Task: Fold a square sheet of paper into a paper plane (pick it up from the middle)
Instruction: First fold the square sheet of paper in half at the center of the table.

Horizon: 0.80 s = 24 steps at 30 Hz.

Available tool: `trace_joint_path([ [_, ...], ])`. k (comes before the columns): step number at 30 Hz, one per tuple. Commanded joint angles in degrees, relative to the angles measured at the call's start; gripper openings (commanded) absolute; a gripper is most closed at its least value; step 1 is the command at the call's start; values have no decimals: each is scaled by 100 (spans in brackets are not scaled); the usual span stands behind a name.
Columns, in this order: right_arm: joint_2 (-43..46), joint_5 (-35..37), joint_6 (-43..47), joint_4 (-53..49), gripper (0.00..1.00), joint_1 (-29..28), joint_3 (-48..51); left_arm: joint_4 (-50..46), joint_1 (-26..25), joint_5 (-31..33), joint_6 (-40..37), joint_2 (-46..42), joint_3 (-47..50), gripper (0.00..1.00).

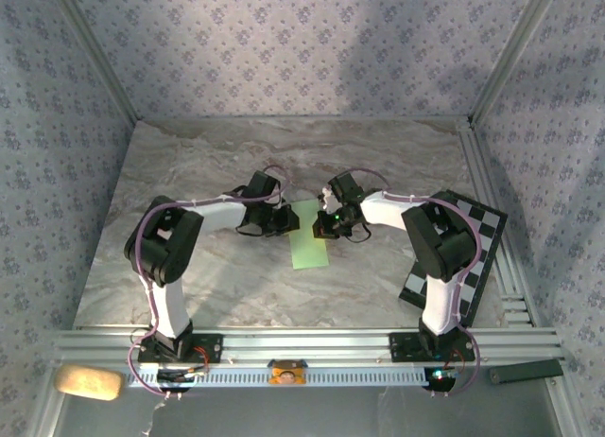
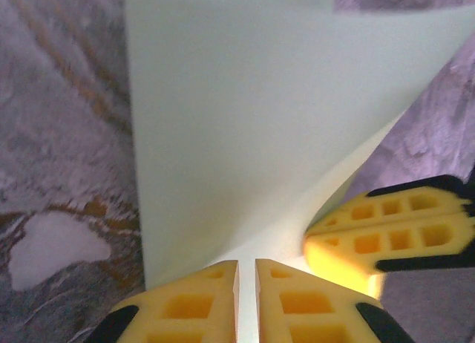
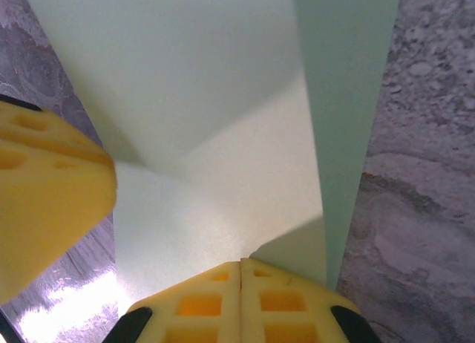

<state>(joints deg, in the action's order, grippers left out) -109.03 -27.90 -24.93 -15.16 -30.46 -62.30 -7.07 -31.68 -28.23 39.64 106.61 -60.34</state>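
The square sheet of paper [image 1: 309, 236], pale green, lies mid-table as a narrow folded strip between both grippers. My left gripper [image 1: 286, 221] is at its left edge. In the left wrist view the left gripper [image 2: 246, 269] has its jaws a narrow slit apart over the sheet [image 2: 245, 120], holding nothing. My right gripper [image 1: 328, 225] is at the strip's right edge. In the right wrist view the right gripper [image 3: 240, 265] is shut, and a raised flap of the sheet [image 3: 208, 98] springs from its tips. The right fingers [image 2: 386, 235] hold that curled flap up. No paper plane shape is visible.
A black-and-white checkered board [image 1: 454, 257] lies at the table's right side beside the right arm. The marble tabletop [image 1: 236, 153] is walled by patterned panels. A beige pad [image 1: 88, 382] and a dark bar [image 1: 526, 370] sit beyond the front rail.
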Motion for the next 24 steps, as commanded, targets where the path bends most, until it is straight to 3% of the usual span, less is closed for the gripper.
trace_joint_path([
  [1, -259, 620, 130, -851, 0, 57, 166, -153, 53, -55, -76, 31, -160, 14],
  [7, -279, 615, 131, -849, 0, 64, 158, 32, 117, -32, 44, 369, -141, 9],
  [9, -279, 610, 120, -841, 0, 49, 175, 44, 153, -19, 57, 471, -74, 0],
  [16, -282, 646, 129, -833, 0, 38, 236, 134, 237, -84, 151, 469, 151, 0],
  [24, -285, 671, 144, -857, 0, 70, 225, 14, 340, -366, 0, 284, -297, 3],
])
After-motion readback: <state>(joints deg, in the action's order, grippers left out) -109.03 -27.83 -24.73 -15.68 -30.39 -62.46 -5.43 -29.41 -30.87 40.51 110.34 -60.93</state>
